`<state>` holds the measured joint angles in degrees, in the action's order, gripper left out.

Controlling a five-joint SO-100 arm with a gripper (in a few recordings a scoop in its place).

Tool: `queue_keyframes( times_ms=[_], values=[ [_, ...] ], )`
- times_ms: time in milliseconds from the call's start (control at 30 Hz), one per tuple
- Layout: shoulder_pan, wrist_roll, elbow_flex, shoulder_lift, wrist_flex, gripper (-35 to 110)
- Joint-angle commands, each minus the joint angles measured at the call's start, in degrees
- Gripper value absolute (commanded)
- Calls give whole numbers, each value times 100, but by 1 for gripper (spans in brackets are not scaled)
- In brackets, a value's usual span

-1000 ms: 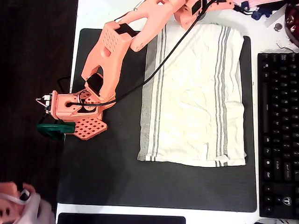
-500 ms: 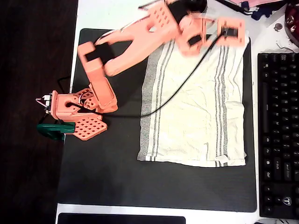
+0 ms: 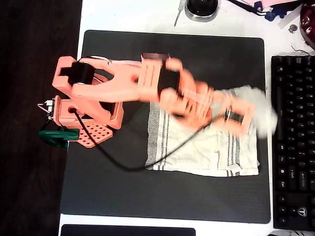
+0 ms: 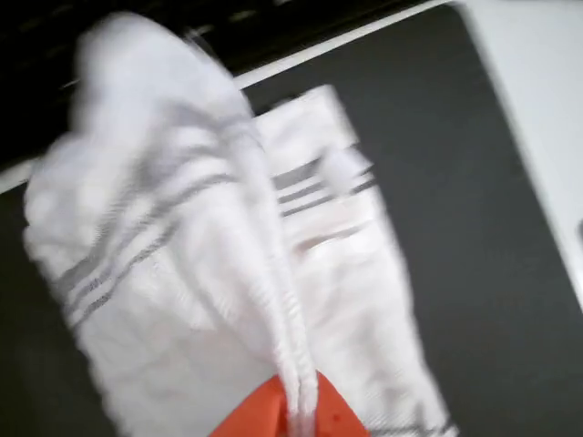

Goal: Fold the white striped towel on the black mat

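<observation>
The white striped towel (image 3: pixel 206 147) lies on the right half of the black mat (image 3: pixel 123 187), its far part lifted and bunched toward the near side. My orange gripper (image 3: pixel 243 118), blurred by motion, hangs over the towel's right side and is shut on the raised cloth. In the wrist view the towel (image 4: pixel 182 255) rises in a fold that narrows into the gripper (image 4: pixel 296 414) at the bottom edge, where two orange fingers show. Dark mat (image 4: pixel 483 228) lies to the right of the cloth.
A black keyboard (image 3: pixel 293 137) runs along the mat's right edge. The arm's base (image 3: pixel 78 113) and a green clamp (image 3: pixel 56 136) sit at the mat's left edge. A round dark object (image 3: pixel 202 7) stands beyond the far edge. Bare mat lies left and far of the towel.
The arm swung from the mat's far edge toward the near side, carrying the towel's far edge with it. The far strip of mat that the towel covered is now bare.
</observation>
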<state>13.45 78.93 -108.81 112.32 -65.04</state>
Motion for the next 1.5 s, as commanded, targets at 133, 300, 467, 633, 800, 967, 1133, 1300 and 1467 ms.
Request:
queue_keyframes(
  times_ms=[133,300,467,633,800,967,1133,1300,1467],
  values=[
    [1037,492,-1459,185,1415,2],
    [1397,527,-1661,264,1670,15],
    [1582,606,-1907,466,1819,20],
    [1354,554,-1978,940,1037,20],
    [1292,299,-2540,1837,668,20],
    [1283,141,-3507,3375,97,21],
    [1512,-949,-4808,4746,-141,23],
    [1459,-1679,-5546,4869,-229,20],
    [1187,-2268,-5792,4702,-123,21]
  ],
)
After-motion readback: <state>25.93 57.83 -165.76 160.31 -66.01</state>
